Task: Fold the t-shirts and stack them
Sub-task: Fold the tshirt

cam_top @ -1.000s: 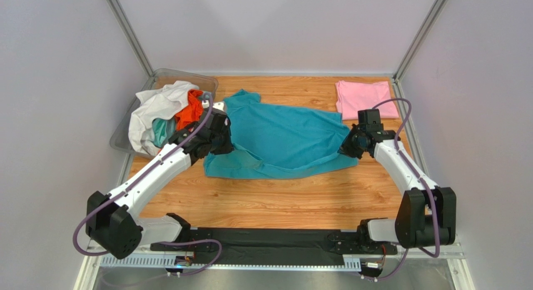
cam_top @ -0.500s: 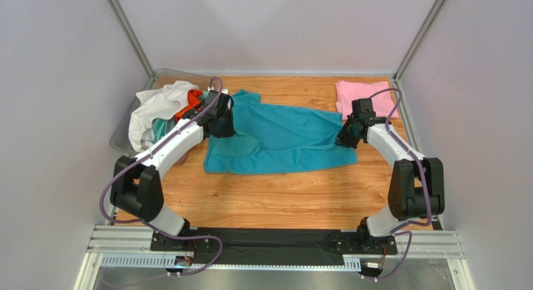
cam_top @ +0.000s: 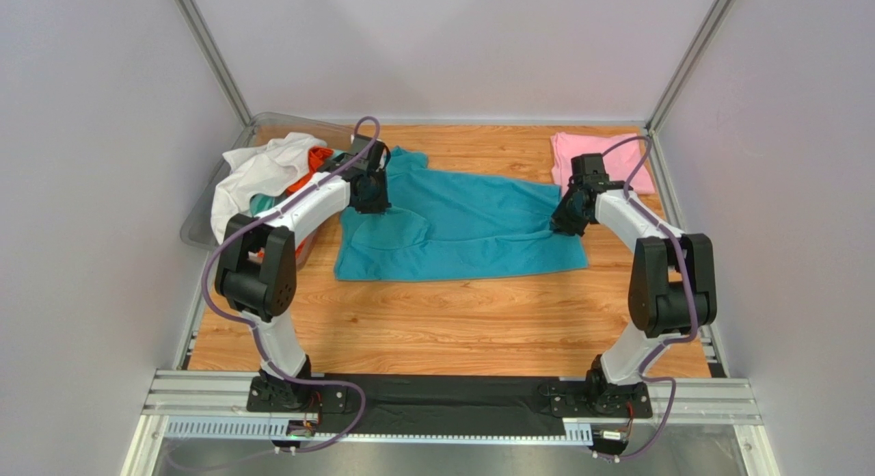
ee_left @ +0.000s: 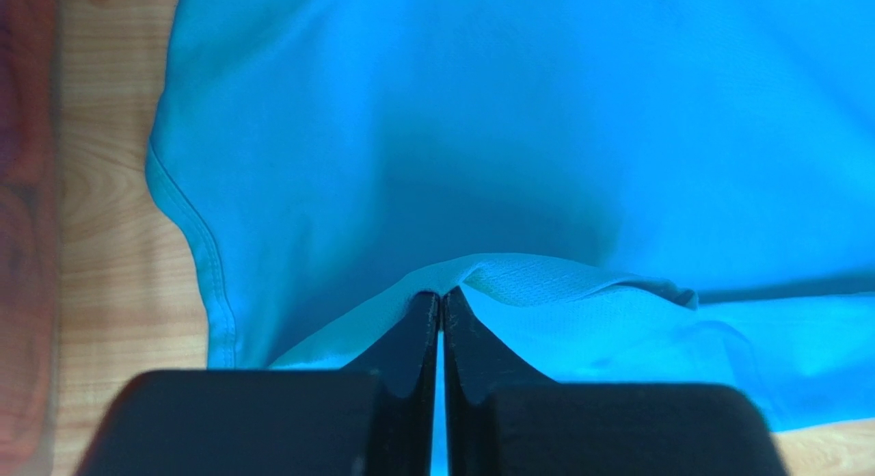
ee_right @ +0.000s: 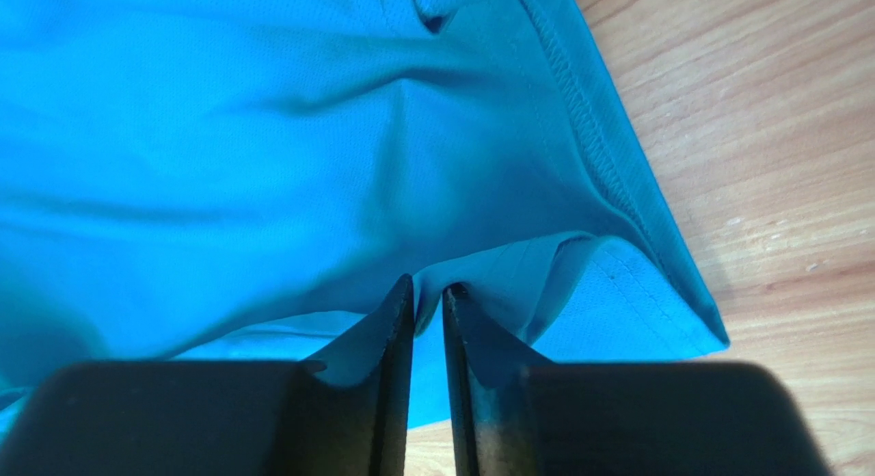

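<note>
Drawn rearward since earlier, the teal-blue soft fabric t-shirt point(cam_top: 472, 230) lies spread; left gripper point(cam_top: 372, 201) and right gripper point(cam_top: 563, 222) each stand clamped on a fold.

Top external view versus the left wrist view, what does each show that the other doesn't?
Only top external: the pink t-shirt, the heap of shirts in the bin, and the right gripper. Only left wrist: the left gripper shut on a raised fold of fabric. Both: the teal t-shirt lying on the wooden table.
</note>
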